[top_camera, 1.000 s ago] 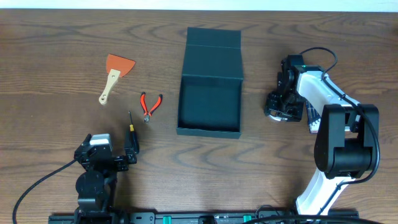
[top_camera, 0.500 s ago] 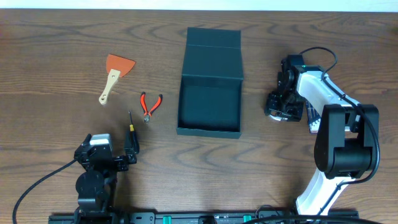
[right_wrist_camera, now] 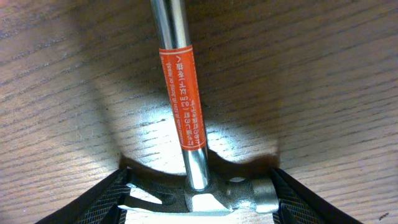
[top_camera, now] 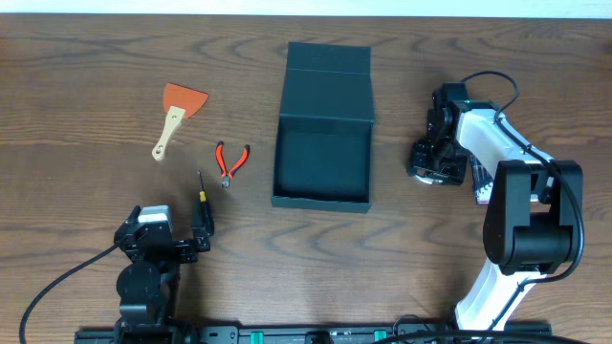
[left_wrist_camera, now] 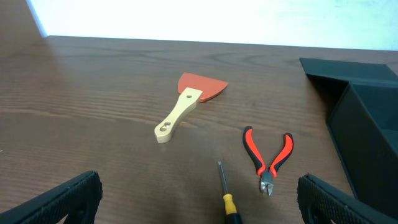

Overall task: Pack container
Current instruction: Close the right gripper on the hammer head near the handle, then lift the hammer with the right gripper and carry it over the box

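1. Dark wood-grain table is carrying everything here, with a strip of bright white running along behind its far edge.
2. Container is sitting right around the middle of the table, a bit toward the far edge. It's lying open, its lid flap folding back flat toward the far edge, and nothing is showing inside it.
3. Over toward the left edge, a scraper with an orange blade and a pale wooden handle is lying at an angle, blade pointing at the far edge.
4. Between the scraper and the container, red-handled cutters are resting with the nose pointing at the near edge, well apart from the box.
5. Just beside those, a thin screwdriver with a yellow-and-black handle is lying with its tip aimed at the far edge.
6. Left gripper is hanging out by the near edge with its jaws spread all the way, gripping nothing, the screwdriver handle lying on the table below them.
7. Right gripper is pointing down at the table right of the container, not touching the box.
8. From its wrist view, its jaws are standing partway closed, and its fingers are pressing on both sides of the head of a hammer, whose chrome shaft is wearing an orange label.
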